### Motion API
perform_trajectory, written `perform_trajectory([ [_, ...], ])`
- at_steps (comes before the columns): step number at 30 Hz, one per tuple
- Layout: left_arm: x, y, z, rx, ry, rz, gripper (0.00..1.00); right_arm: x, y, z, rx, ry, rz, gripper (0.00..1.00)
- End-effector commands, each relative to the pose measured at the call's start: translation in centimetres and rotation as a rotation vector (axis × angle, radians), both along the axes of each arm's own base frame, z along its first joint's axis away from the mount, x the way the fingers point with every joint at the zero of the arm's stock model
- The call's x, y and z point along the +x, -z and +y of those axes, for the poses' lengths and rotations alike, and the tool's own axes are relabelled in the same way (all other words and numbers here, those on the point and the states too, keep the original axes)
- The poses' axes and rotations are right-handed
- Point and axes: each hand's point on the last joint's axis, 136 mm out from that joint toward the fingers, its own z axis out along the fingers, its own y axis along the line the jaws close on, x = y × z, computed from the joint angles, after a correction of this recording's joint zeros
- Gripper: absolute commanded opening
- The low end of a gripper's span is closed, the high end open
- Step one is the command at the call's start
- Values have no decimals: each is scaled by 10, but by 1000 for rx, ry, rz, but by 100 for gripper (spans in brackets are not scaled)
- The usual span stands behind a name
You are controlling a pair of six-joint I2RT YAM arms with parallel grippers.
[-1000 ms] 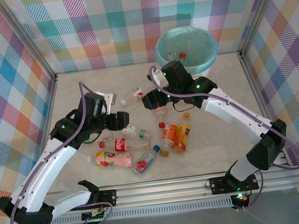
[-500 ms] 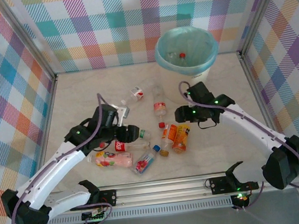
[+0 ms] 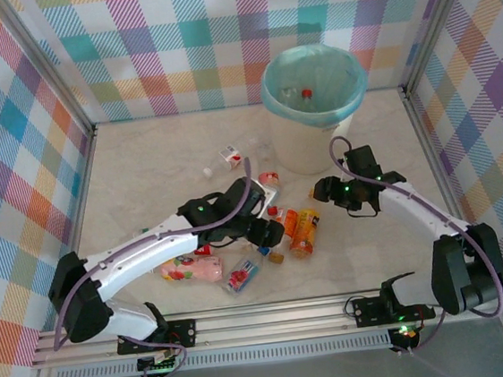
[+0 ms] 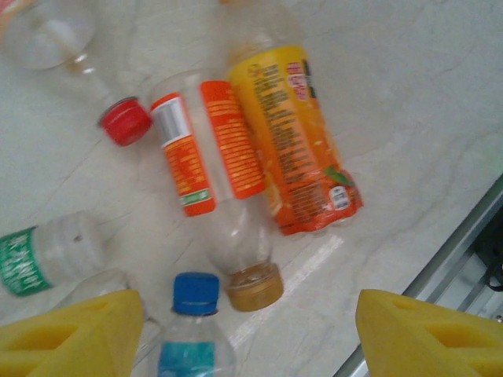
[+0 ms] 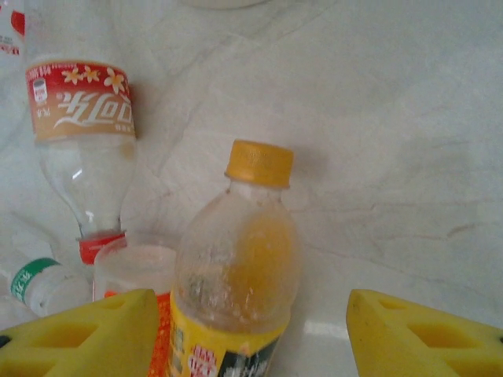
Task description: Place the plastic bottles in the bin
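The bin [image 3: 274,88] stands at the back right with a red-capped bottle [image 3: 306,93] inside. Several plastic bottles lie in a loose pile mid-table. My left gripper [image 3: 270,233] hovers open over the pile; in the left wrist view its fingers [image 4: 71,338] flank a gold-capped clear bottle [image 4: 228,188], a blue-capped bottle [image 4: 189,334] and an orange-labelled bottle [image 4: 302,141]. My right gripper [image 3: 322,190] is open too. An orange-capped bottle [image 5: 236,275] lies between its fingers [image 5: 424,338], with gaps on both sides.
A pink bottle [image 3: 192,268] and a blue-capped bottle [image 3: 243,275] lie nearest the front rail [image 3: 274,317]. A red-labelled bottle [image 3: 269,179] and a small bottle [image 3: 230,157] lie farther back. Checked walls close the table on three sides.
My left arm has swung right across the table to above the middle of the pile. My right gripper has drawn back from the red-labelled bottle, moving right and nearer.
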Motion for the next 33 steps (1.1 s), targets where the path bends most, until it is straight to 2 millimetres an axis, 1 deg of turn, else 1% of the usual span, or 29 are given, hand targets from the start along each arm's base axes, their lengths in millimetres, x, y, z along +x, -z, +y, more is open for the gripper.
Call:
perform_trajectory([
  [1,2,-7,-23,6,57,-58,72,12,1,8,78,4,-20,65],
  [7,-6,14,-49,46,119,-33,71,20,16,3,160,48,8,64],
  [15,-11,45,-65,107,161,17,70,25,31,6,228,51,37,61],
  [16,-12,48,-67,117,171,21,68,26,34,8,238,48,45,60],
  [20,-16,59,-72,146,204,38,67,28,40,10,252,42,57,59],
  [25,-17,67,-76,154,215,54,67,32,49,14,275,25,81,59],
  [33,-23,88,-74,207,239,92,67,36,62,16,306,11,95,55],
])
